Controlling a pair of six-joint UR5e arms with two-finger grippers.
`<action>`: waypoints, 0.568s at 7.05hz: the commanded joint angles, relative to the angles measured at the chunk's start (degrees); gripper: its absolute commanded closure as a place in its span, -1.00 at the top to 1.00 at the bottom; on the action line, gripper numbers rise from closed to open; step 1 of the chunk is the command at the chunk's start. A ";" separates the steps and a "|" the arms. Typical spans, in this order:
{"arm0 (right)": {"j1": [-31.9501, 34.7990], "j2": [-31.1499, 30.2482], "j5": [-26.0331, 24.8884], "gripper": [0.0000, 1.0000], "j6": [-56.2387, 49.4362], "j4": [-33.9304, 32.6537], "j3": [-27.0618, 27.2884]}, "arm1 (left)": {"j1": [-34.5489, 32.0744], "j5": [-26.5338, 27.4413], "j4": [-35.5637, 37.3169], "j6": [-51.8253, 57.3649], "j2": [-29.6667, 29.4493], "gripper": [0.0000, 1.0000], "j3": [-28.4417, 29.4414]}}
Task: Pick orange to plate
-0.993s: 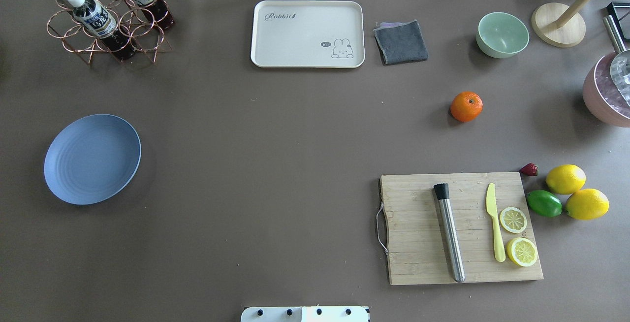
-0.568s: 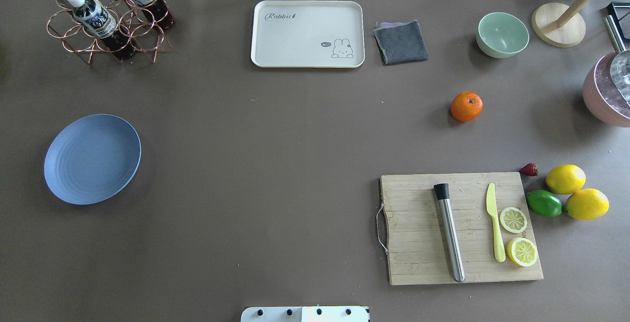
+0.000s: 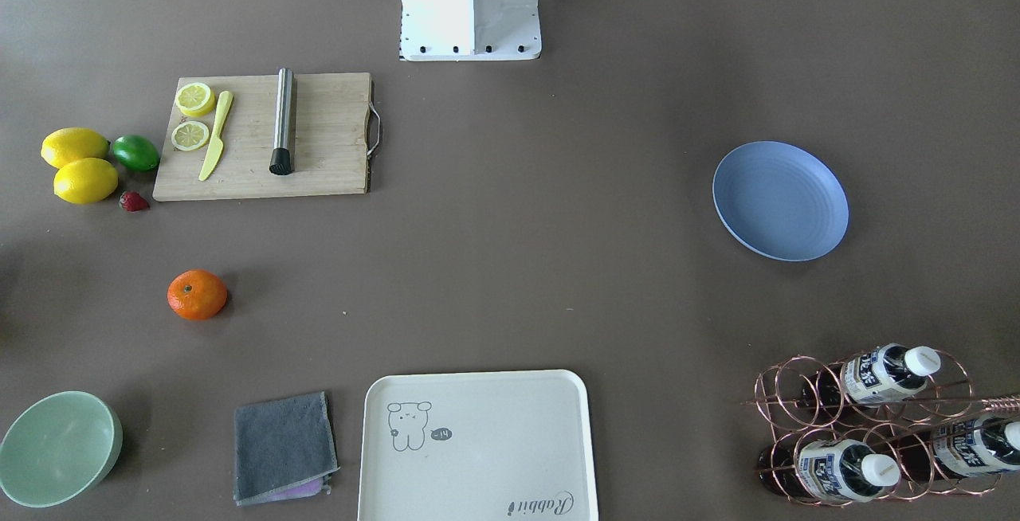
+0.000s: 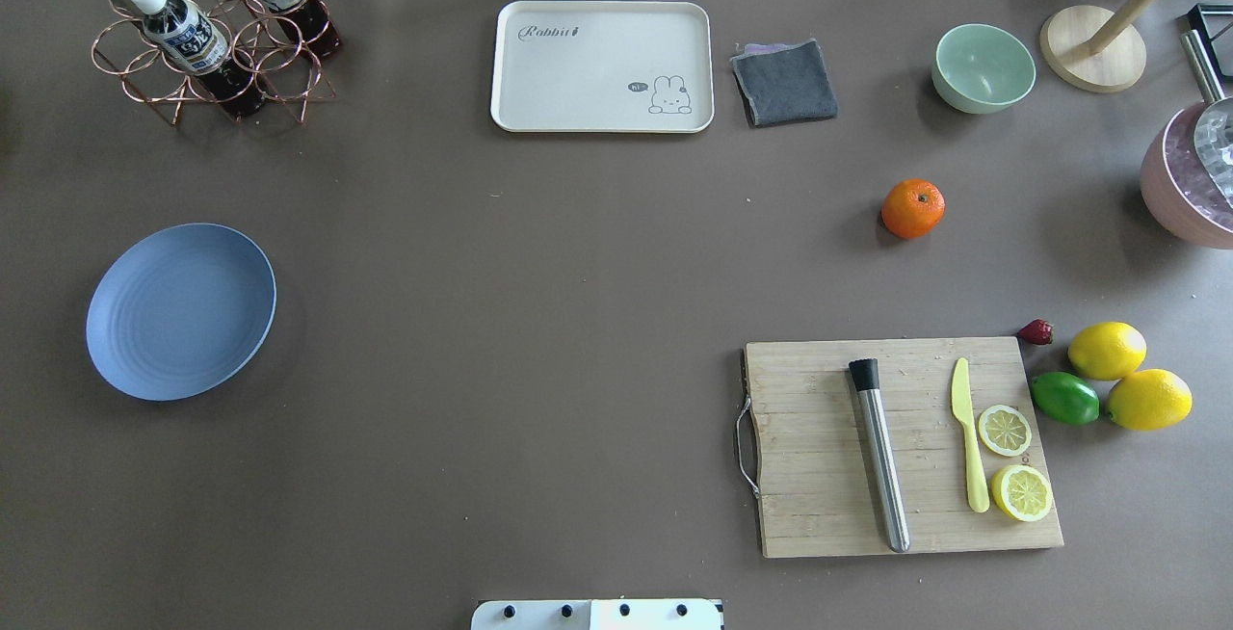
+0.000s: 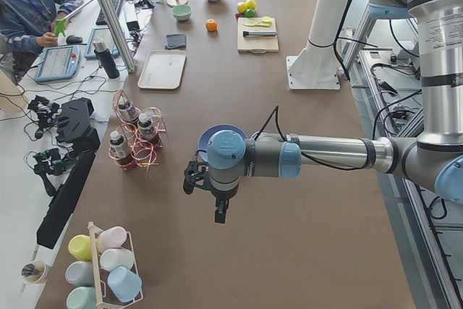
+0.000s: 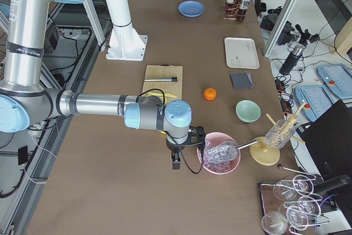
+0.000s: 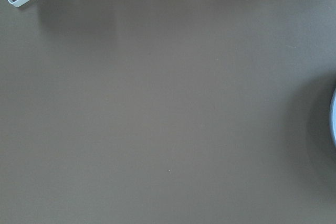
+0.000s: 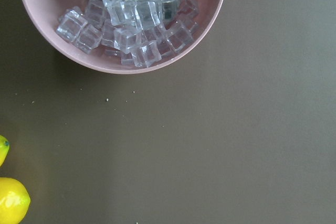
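Both downward: left pincer (image 5: 218,216), right pincer (image 6: 176,163).

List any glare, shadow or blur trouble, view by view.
Exterior front-facing: the robot base is blown out white. Overhead exterior: the orange is sharp, with a soft shadow on its left. Left wrist-mounted: near featureless table, a dark shadow beside the plate rim.

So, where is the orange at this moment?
In the overhead view the orange lies in the right half, between the green bowl and the cutting board, touching neither.
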 commanded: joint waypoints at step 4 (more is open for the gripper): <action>0.00 0.28 0.06 1.00 0.00 0.07 0.17 | -0.07 0.21 -19.32 0.21 -0.90 0.96 4.33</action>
